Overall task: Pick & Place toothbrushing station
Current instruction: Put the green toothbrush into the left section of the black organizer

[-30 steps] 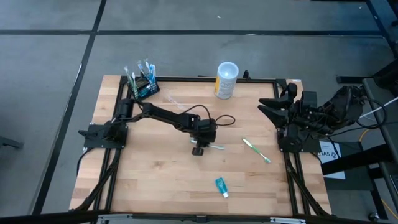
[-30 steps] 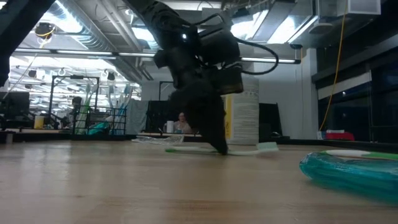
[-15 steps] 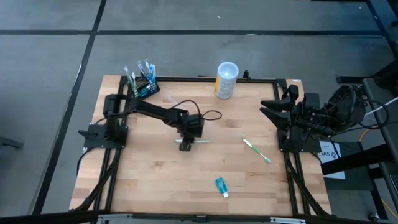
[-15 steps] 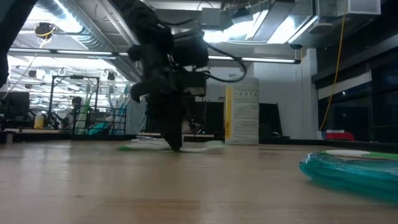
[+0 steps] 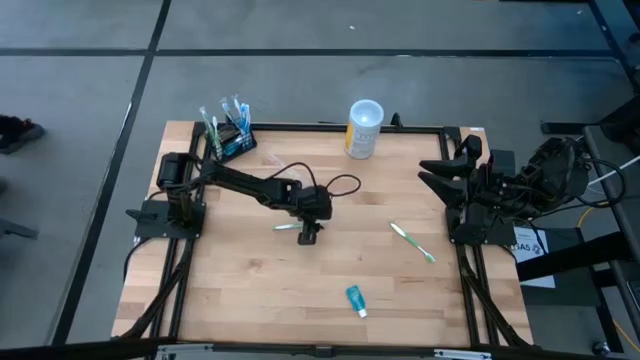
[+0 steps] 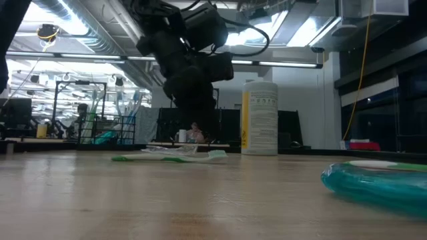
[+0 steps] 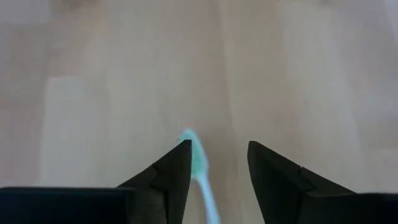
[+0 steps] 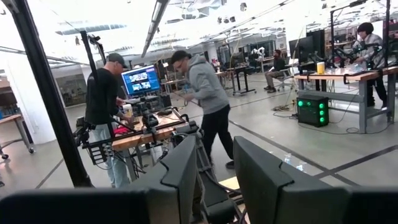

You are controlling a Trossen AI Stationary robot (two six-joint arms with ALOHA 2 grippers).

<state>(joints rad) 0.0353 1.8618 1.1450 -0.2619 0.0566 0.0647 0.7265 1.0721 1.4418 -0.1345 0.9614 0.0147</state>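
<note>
The black toothbrushing station [image 5: 233, 141] stands at the table's far left corner with several toothbrushes upright in it. My left gripper [image 5: 311, 236] is open over the table's middle, raised a little above the wood in the low view [image 6: 204, 135]. A green-and-white toothbrush [image 5: 288, 227] lies flat on the table just left of it. In the left wrist view the toothbrush's head [image 7: 196, 157] shows below, between the open fingers. My right gripper [image 5: 436, 172] is open and waits at the table's right edge.
A white-and-yellow canister [image 5: 364, 128] stands at the far edge. A second green toothbrush [image 5: 412, 241] lies right of centre. A teal toothpaste tube [image 5: 356, 299] lies near the front edge. People stand at benches beyond the table in the right wrist view [image 8: 205, 106].
My left gripper has gone toward the table's left edge with its tips down on the wood, taking the green-and-white toothbrush along the table. It has then let go, risen and come back a little to the right. The toothbrush now lies flat, farther left than before.
</note>
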